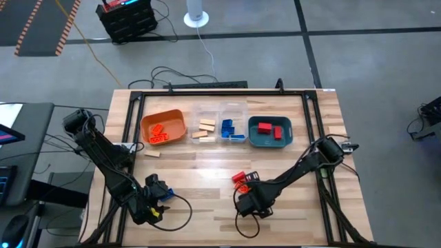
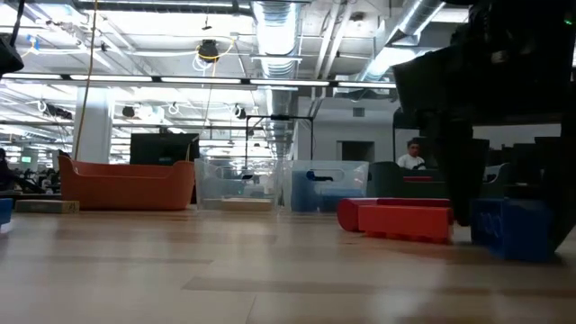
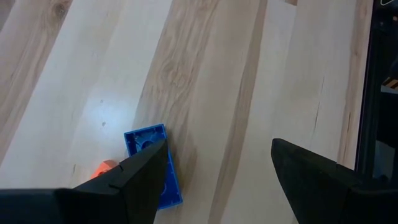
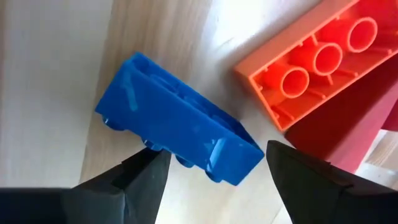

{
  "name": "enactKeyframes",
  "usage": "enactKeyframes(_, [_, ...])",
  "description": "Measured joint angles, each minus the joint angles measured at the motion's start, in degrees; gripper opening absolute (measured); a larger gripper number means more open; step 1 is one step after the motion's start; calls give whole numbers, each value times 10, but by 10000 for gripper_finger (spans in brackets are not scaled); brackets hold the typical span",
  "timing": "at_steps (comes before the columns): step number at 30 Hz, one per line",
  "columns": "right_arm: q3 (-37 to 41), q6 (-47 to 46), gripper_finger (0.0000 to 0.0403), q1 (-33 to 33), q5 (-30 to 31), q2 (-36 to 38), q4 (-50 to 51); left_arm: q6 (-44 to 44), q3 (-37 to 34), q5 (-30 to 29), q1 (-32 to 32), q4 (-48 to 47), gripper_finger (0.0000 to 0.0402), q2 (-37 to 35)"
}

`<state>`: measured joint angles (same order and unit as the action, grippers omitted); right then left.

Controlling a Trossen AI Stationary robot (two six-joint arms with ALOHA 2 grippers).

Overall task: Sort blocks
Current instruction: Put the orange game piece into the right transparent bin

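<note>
Pale striped wood table (image 1: pixel 207 172) showing lower centre, orange tray (image 1: pixel 164 127) at upper left holding orange blocks (image 1: pixel 158 134), teal tray (image 1: pixel 270 132) at upper right carrying red blocks (image 1: pixel 264 127), blue block (image 4: pixel 180 137) lying beside an orange block (image 4: pixel 317 59), dark gripper fingers (image 4: pixel 134 180) framing the bottom edge.

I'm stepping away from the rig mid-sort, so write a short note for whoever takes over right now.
Left pincer: open, low over the table's near left, beside a loose blue studded plastic brick.
Right pincer: open, straddling another blue brick lying on its side; grip not confirmed. An orange brick lies upturned next to it, against a red one.
Done: orange tray, clear tray and teal tray already hold sorted bricks.
Left: those four loose bricks, another beside the left blue one, plus a tan brick near the orange tray.
</note>
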<state>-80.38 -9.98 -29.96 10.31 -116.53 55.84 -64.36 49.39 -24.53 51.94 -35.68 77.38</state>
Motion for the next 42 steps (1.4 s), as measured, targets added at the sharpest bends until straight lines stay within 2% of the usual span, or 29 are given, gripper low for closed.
enactKeyframes(4, [0, 3, 300, 1, 0, 0, -12, 0, 0, 0, 0, 0, 281, 0])
enactKeyframes(13, [1, 25, 270, -17, 3, 0, -46, 0, 0, -1, 0, 0, 281, 0])
enactKeyframes(24, [-38, 55, 269, -51, 3, 0, -41, 2, 0, -1, -5, -12, 281, 0])
enactKeyframes(36, [-28, 120, 268, -52, 0, 0, -81, 1, 0, 0, -9, -11, 281, 0])
enactKeyframes(39, [-15, 118, 251, -48, -16, 0, -77, 0, 0, 0, -9, -10, 281, 0])
enactKeyframes(42, [-14, 117, 209, -48, -16, -1, -80, 0, 0, 2, -9, -11, 281, 0])
